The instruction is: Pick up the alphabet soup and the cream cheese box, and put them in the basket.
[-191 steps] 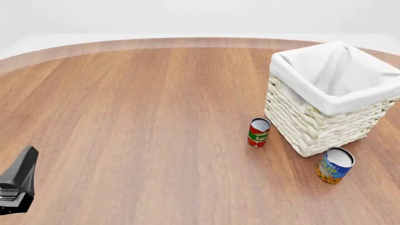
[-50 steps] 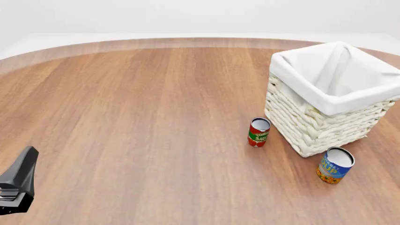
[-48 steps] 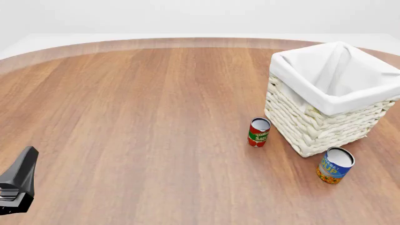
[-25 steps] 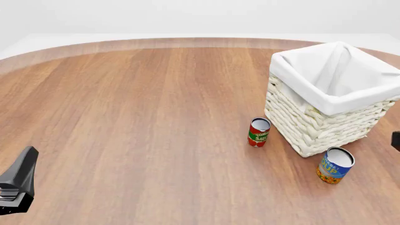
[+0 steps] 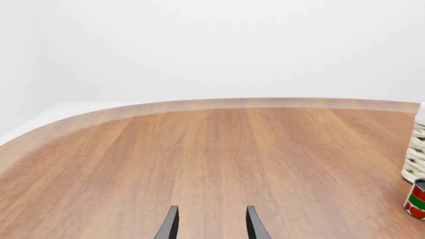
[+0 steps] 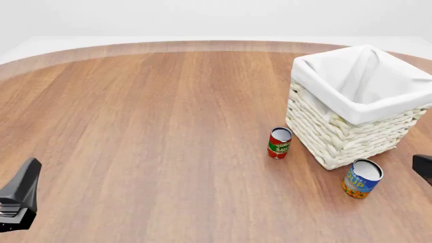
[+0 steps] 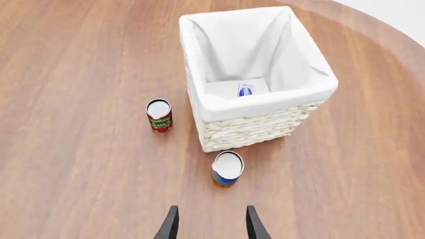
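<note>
The alphabet soup (image 6: 361,178) (image 7: 227,169) stands upright on the table just in front of the basket (image 6: 337,136) (image 7: 246,129). The cream cheese box (image 7: 238,90) lies flat on the white lining at the bottom of the basket, seen only in the right wrist view. My right gripper (image 7: 211,226) is open and empty, high above the table, short of the soup can. My left gripper (image 5: 211,228) is open too, low over bare wood far to the left. The basket's edge (image 5: 417,159) shows in the left wrist view.
A smaller red and green can (image 6: 279,143) (image 7: 159,115) (image 5: 417,199) stands upright to the left of the basket. A dark part of my left arm (image 6: 19,202) sits at the lower left, and a bit of my right arm (image 6: 424,168) at the right edge.
A dark part of my right arm has come into the front view at the right edge and moved lower and further in. The cans, basket and left arm have not moved.
</note>
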`<state>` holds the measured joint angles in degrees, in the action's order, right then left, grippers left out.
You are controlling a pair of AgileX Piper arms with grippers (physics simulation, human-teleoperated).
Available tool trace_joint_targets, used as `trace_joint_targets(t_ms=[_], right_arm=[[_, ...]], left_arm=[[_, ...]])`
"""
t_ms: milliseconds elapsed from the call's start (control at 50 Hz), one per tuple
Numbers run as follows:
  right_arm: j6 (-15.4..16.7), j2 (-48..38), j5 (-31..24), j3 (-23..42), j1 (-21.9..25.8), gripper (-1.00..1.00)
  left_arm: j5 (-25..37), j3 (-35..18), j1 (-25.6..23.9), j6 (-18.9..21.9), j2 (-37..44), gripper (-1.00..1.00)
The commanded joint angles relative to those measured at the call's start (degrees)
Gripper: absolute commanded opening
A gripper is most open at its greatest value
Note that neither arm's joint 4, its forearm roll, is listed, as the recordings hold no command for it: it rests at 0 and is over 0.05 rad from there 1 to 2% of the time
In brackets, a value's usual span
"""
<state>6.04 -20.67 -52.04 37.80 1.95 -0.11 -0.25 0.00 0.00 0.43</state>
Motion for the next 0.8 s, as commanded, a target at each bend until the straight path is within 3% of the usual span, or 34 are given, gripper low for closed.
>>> trace_joint_targets(t_ms=[20, 540, 800], right_arm=[[-0.14, -0.03, 0.4, -1.18, -0.06, 1.0], [0.06, -0.22, 4.82, -8.28, -0.7, 1.0], [0.06, -1.59, 4.53, -7.66, -0.93, 1.0]], left_arm=[[0.0, 0.0, 0.0, 0.0, 0.0, 1.0], [0.0, 0.0, 0.0, 0.0, 0.0, 1.0], [0.0, 0.0, 0.0, 0.0, 0.0, 1.0]])
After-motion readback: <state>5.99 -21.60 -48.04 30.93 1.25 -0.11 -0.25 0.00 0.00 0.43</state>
